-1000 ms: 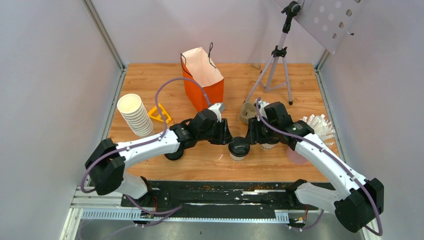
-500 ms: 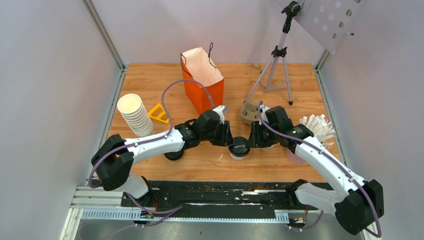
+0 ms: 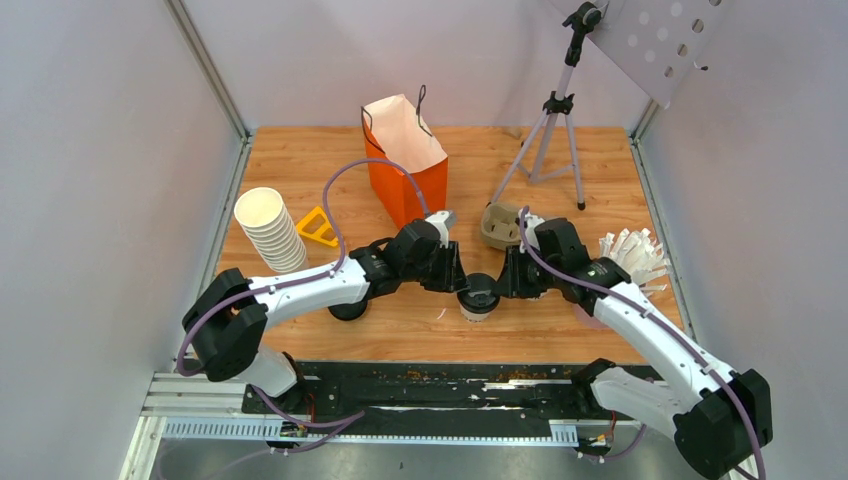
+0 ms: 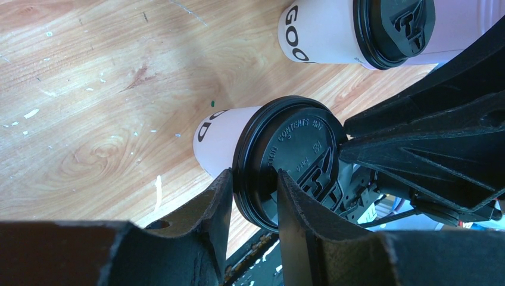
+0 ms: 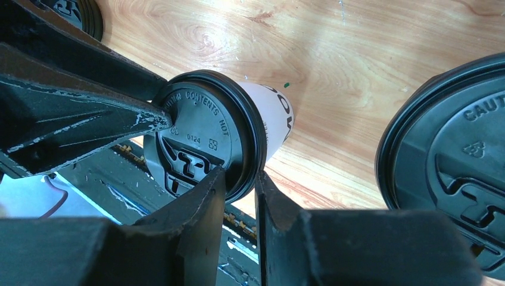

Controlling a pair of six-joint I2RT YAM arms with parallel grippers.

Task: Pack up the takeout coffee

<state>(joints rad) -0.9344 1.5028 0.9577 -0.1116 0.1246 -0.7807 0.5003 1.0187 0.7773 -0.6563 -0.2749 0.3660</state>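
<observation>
One takeout coffee point(image 3: 478, 297), a white cup with a black lid, stands near the table's front middle. My left gripper point(image 3: 457, 279) reaches it from the left. In the left wrist view that gripper point(image 4: 253, 192) is part open, closing at the lid's rim. My right gripper point(image 3: 499, 281) comes from the right. Seen in the right wrist view, this gripper point(image 5: 240, 186) is part open at the opposite rim of the same lid point(image 5: 202, 140). A second capped coffee point(image 4: 357, 30) stands close by, its lid point(image 5: 452, 161) beside my right fingers.
An open orange paper bag point(image 3: 405, 155) stands at the back centre. At the left are a stack of lidless cups point(image 3: 270, 230) and a yellow piece point(image 3: 318, 228). A pulp carrier point(image 3: 497, 224), white packets point(image 3: 632, 255) and a tripod point(image 3: 555, 120) are on the right. A black lid point(image 3: 347, 310) lies under my left arm.
Both grippers have stayed at about the same place around the middle cup. The right jaws have narrowed at the lid rim. The cup has stayed in place.
</observation>
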